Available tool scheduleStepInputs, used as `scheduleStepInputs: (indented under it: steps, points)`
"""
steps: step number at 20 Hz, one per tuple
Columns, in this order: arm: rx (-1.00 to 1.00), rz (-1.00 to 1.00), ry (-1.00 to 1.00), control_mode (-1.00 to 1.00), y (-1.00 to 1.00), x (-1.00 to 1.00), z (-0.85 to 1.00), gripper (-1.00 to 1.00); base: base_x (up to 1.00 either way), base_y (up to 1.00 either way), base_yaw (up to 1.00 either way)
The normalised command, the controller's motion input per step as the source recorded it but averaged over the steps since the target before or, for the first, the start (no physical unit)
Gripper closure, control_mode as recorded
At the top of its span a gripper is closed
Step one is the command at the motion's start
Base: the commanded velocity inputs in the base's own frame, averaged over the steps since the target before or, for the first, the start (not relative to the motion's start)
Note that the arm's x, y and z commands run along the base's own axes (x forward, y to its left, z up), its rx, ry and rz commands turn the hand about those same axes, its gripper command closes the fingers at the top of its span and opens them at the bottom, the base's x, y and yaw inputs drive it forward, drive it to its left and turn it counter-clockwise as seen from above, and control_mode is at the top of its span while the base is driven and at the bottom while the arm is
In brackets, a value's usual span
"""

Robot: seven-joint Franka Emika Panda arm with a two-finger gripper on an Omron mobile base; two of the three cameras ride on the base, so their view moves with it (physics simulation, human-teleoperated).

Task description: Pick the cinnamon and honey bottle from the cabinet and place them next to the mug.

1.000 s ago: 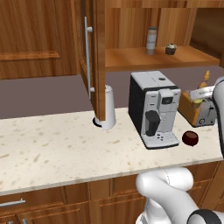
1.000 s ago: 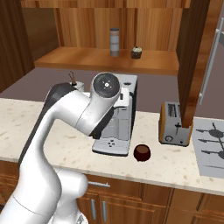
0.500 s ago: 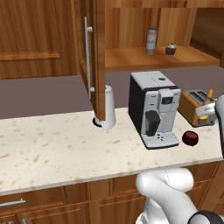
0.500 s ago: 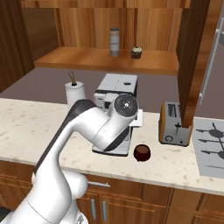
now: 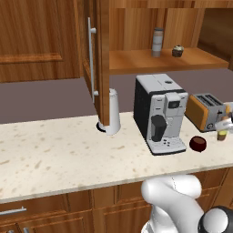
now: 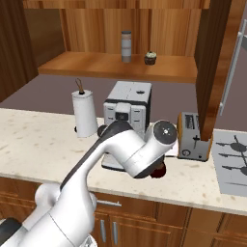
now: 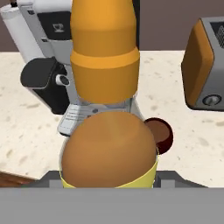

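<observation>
The amber honey bottle (image 7: 105,65) looms large in the hand view, gripped so close that it hides my fingertips. In the left base view my gripper (image 5: 224,124) is shut on the honey bottle (image 5: 222,135), low over the counter just right of the dark red-brown mug (image 5: 197,144). From the hand, the mug (image 7: 161,133) peeks out behind the bottle. The grey cinnamon shaker (image 5: 157,42) (image 6: 126,46) stands upright on the shelf of the open wooden cabinet (image 5: 145,62). My arm hides part of the mug (image 6: 159,170) in the right base view.
A coffee machine (image 5: 159,113) stands left of the mug and an orange toaster (image 5: 207,111) behind it. A white paper towel roll (image 5: 112,112) stands by the cabinet door with its silver handle (image 5: 91,63). A small dark cupcake (image 5: 177,51) sits near the cinnamon.
My arm has swung right and down with the honey bottle, from above the toaster to low over the counter beside the mug.
</observation>
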Motion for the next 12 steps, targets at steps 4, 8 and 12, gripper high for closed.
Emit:
scheduleStepInputs:
  steps: [4,8,12]
  points:
    - [0.00,0.00,0.08,-1.00,-0.68,0.06,-0.44,1.00,0.00,0.00,0.00]
    - [0.00,0.00,0.05,-1.00,-0.53,0.25,-0.41,1.00,0.00,0.00,0.00]
    - [0.00,0.00,0.04,-1.00,-0.33,0.31,-0.39,1.00,0.00,0.00,0.00]
